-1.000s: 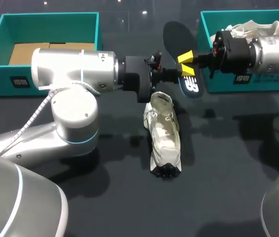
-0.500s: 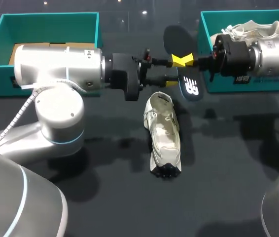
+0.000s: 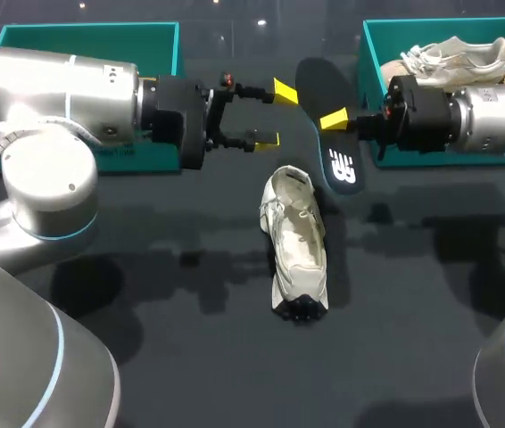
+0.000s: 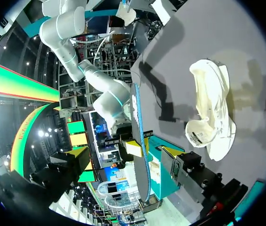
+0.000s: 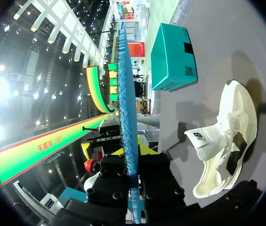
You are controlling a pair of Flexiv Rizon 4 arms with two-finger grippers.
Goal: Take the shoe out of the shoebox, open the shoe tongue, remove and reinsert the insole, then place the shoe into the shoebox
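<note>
Since a second ago the left gripper (image 3: 273, 114) has drawn back from the insole (image 3: 342, 169) toward its own side; it now stands clear of it, fingers wide apart and holding nothing. Nearest on the table (image 3: 190, 357) lies the shoe (image 3: 295, 241), on its sole, heel and mouth toward the robot, toe at the far end, so its long axis runs near to far. Just past that toe, a little to the right, the insole hangs in the air, pinched about its middle by the right gripper (image 3: 333, 119), whose fingers close on it from both sides. It runs roughly along the shoe's line, logo end low by the toe, other end raised and farther off. Reinserting looks like the right arm's job: the insole needs to come back over the mouth and go in far end first, toward the toe, with the free left gripper near enough to steady the shoe. Farthest stand the left shoebox (image 3: 168, 53) and the right shoebox (image 3: 368, 53), a second shoe (image 3: 458, 55) in the right one
</note>
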